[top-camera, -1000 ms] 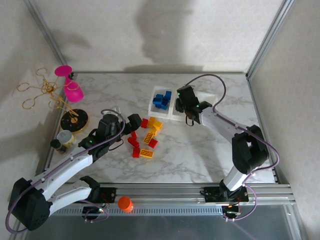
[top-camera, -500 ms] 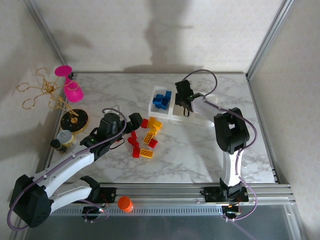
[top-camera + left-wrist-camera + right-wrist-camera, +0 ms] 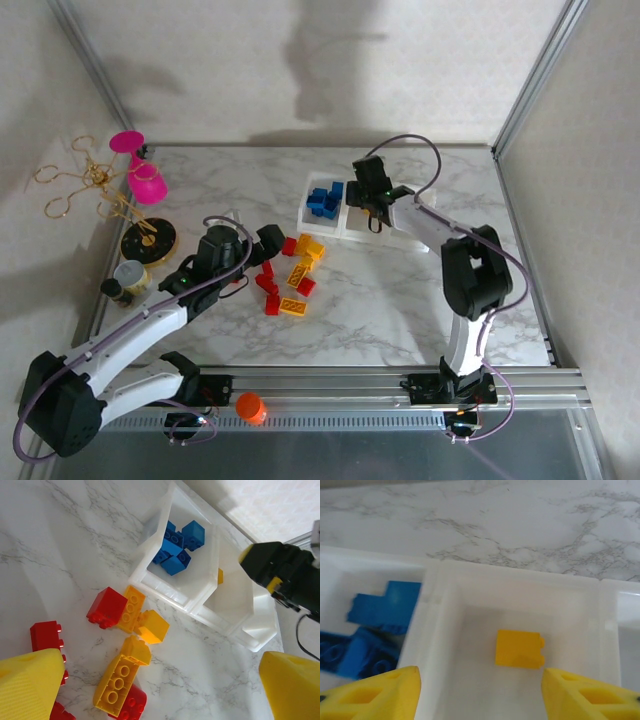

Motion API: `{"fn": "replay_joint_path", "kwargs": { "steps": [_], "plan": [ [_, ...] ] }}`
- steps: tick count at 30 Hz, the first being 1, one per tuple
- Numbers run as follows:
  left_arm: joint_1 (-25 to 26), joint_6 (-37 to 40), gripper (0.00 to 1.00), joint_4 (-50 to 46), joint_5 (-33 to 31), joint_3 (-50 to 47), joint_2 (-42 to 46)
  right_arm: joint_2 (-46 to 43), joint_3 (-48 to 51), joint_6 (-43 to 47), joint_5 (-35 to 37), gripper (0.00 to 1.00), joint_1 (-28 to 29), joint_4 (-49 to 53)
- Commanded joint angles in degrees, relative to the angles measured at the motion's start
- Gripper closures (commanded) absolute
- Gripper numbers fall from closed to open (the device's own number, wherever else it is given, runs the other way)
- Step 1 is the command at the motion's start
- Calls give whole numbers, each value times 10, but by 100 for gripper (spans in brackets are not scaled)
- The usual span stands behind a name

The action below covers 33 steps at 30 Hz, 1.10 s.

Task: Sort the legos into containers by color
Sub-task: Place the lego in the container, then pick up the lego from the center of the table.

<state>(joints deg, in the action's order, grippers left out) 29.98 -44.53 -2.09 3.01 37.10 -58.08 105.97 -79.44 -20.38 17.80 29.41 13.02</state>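
Hovering over middle compartment of tray (image 3: 520, 575): right fingers (image 3: 375, 692), spread wide, gripping nothing. Single yellow brick (image 3: 519, 649) flat on that compartment's floor, lying between fingertips in wrist view, apart from both. Blue bricks (image 3: 375, 625) heaped in neighbouring end compartment. Left fingers (image 3: 30, 685) also spread, empty, above loose red and yellow bricks (image 3: 132, 610) on marble worktop (image 3: 60, 540), just beside tray. Long yellow brick (image 3: 120, 680) between left fingertips, touching neither.

Marble-patterned table (image 3: 400, 300) carries a white three-compartment tray (image 3: 343, 215), far centre. Loose red and yellow legos (image 3: 300, 273) lie near-left of it. Pink cup (image 3: 147, 183) at far-left corner.
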Motion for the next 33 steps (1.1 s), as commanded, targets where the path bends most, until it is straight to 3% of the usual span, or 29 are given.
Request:
{"fn": "replay_joint_path", "kwargs": {
  "steps": [1,8,15,22,33],
  "plan": [
    [5,14,0,-13,-20,15,25,-55,42,-22,-13,35,26,-6],
    [5,8,0,-46,-44,-11,69,-102,121,-83,-2,31,99,-17],
    [5,-15,0,-56,-72,-54,108,-77,145,-170,2,24,174,-46],
    [5,-26,0,-64,-88,-69,125,4,109,-239,19,20,197,-54],
    [4,-27,0,-68,-90,-77,133,86,62,-251,26,20,202,-56]
  ]
}}
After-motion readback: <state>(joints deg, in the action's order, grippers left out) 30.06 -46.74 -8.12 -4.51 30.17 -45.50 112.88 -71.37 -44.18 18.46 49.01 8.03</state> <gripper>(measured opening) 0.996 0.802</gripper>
